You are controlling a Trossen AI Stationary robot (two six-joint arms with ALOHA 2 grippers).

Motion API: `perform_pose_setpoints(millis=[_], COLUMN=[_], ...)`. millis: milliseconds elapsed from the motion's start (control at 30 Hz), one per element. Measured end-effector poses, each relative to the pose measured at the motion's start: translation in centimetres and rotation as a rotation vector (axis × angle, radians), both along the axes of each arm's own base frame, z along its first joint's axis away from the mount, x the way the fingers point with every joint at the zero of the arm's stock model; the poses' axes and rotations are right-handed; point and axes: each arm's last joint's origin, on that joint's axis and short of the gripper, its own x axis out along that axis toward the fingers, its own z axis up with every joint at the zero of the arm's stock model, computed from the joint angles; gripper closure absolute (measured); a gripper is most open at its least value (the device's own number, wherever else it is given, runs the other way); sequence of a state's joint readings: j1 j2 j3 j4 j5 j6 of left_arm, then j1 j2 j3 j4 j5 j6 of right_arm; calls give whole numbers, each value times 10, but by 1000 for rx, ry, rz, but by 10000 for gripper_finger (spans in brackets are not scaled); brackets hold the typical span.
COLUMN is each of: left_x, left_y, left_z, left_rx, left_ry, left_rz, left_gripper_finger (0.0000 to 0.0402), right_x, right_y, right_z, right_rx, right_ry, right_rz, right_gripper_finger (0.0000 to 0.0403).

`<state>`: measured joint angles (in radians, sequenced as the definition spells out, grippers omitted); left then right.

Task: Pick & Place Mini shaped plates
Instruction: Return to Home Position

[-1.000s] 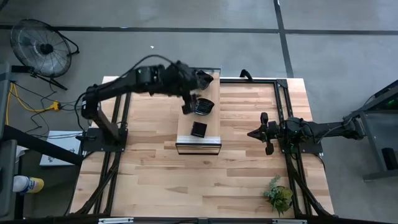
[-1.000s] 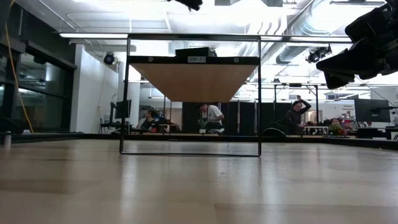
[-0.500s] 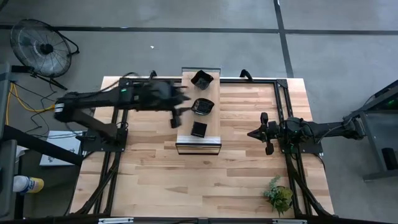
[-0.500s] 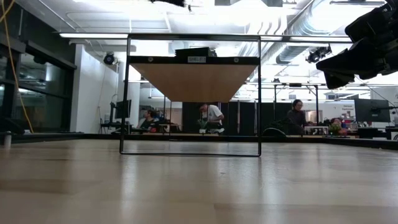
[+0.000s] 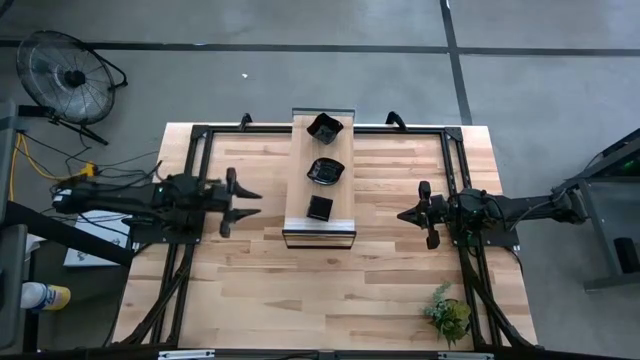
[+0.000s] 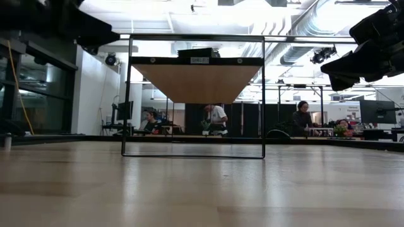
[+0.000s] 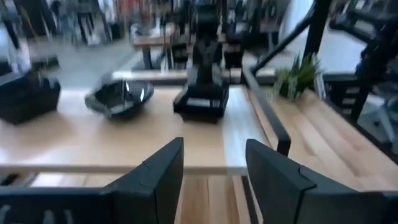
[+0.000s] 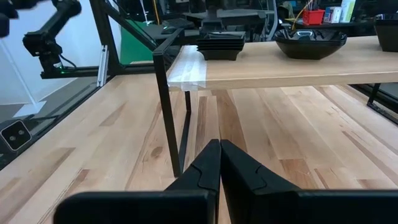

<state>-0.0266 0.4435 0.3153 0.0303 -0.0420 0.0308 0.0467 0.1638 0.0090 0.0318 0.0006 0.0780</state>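
Plates (image 5: pixel 326 171) sat in 3 glossy black piles in a row along the wooden top of the raised shelf (image 5: pixel 298 190), which stood at the middle of the table (image 5: pixel 380 280) on a thin black frame. The square pile (image 5: pixel 320 208) lay at 1 end of the shelf, roughly on the line between the 2 grippers. A rounder, bowl-like pile occupied the middle of the row, and the end pile (image 5: pixel 324 127), with a wavy outline, rested at the opposite end, by the table's edge. None of the piles touched another.

The left gripper (image 5: pixel 250 200) hung over the table just to the left of the shelf, apart from it, pointing toward it. Its fingers (image 7: pixel 155 180) were partly open with nothing between them, and its wrist view looked across the shelf top at all 3 piles. The right gripper (image 5: pixel 404 214) was on the other side, well apart from the shelf and also aimed at it. Its fingertips (image 8: pixel 208 165) were pressed together and held nothing.

A small green plant (image 5: pixel 449 313) stood near the table's corner on the right arm's side, far from the shelf. In the low view, several people (image 6: pixel 214 116) were visible in the room beyond the table.
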Motion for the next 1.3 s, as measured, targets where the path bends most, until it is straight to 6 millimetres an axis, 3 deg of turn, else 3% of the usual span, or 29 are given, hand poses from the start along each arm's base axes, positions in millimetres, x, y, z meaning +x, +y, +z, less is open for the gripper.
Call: perform_pose_setpoints(millis=[167,367,767,1133,1300], left_x=[-14,-24,-32,-31,-31], left_y=[-1,-1,-2,-1,-1], left_z=[-27,-45,-57,-66,-67], left_rx=[19,24,80,366,405], left_ry=[-107,-171,-215,-123,-115], left_rz=[-58,-65,-113,-67,-70], left_gripper_finger=[231,231,231,231,231], right_x=[0,0,0,0,0], right_y=[0,0,0,0,0], right_z=[0,0,0,0,0], right_rx=[0,0,0,0,0], right_ry=[0,-1,-3,-3,-3], right_rz=[0,0,0,0,0], right_gripper_finger=[398,398,398,398,398])
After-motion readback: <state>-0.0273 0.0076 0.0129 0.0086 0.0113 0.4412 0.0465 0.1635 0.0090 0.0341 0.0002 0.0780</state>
